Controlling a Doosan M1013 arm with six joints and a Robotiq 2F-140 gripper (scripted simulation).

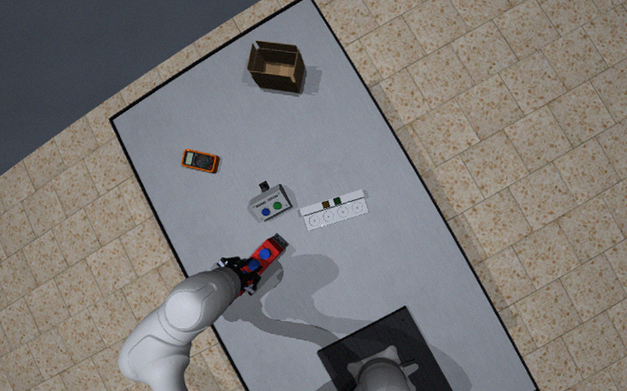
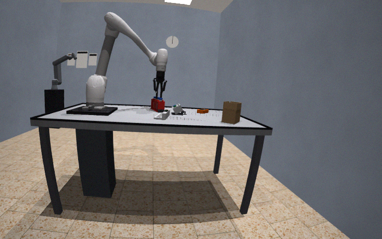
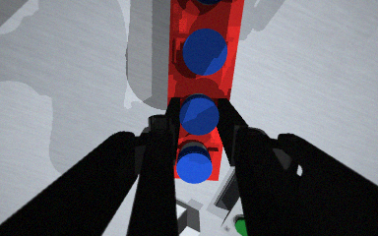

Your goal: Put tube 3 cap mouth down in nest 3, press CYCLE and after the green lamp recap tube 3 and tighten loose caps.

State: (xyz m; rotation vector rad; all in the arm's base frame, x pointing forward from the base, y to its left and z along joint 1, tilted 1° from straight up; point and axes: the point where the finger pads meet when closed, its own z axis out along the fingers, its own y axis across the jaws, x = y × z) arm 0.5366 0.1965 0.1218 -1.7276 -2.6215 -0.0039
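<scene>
The red decapping station (image 1: 263,259) stands on the grey table with blue-capped tubes in a row. My gripper (image 3: 198,112) points straight down over it and its two black fingers are closed on the sides of the blue cap of tube 3 (image 3: 199,115), which sits on its tube. The cap of tube 4 (image 3: 194,164) is just below it in the wrist view and the cap of tube 2 (image 3: 205,51) is above it. In the side view the gripper (image 2: 159,95) reaches down to the station (image 2: 157,104). The white cap tray (image 1: 333,216) has all its nests empty and both lamps dark.
The key housing (image 1: 271,203) with the blue CYCLE key (image 1: 265,211) and the green READY key (image 1: 276,205) stands beside the tray. An orange multimeter (image 1: 200,160) and an open cardboard box (image 1: 277,66) lie farther off. The arm's base plate (image 1: 388,358) is at the near corner.
</scene>
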